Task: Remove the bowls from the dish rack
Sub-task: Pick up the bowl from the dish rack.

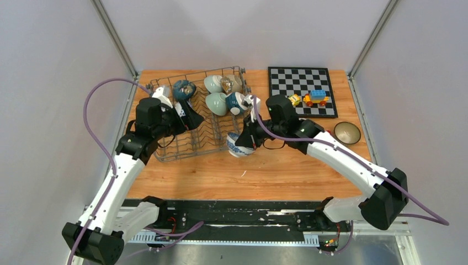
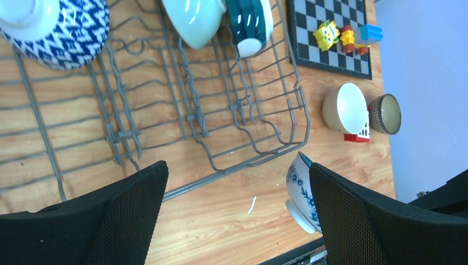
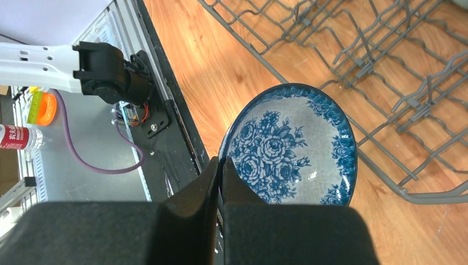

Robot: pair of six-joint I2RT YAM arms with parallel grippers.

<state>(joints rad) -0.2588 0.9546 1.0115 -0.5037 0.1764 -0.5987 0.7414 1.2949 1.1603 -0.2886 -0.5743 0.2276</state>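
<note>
Right pincer grips floral bowl rim, bowl tipped on edge.

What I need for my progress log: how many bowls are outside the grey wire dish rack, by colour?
Blue-and-white floral ceramic bowl, held in the right gripper: 1
Cream white round ceramic bowl: 1
Brown round ceramic bowl: 1
Total outside the grey wire dish rack: 3
</note>
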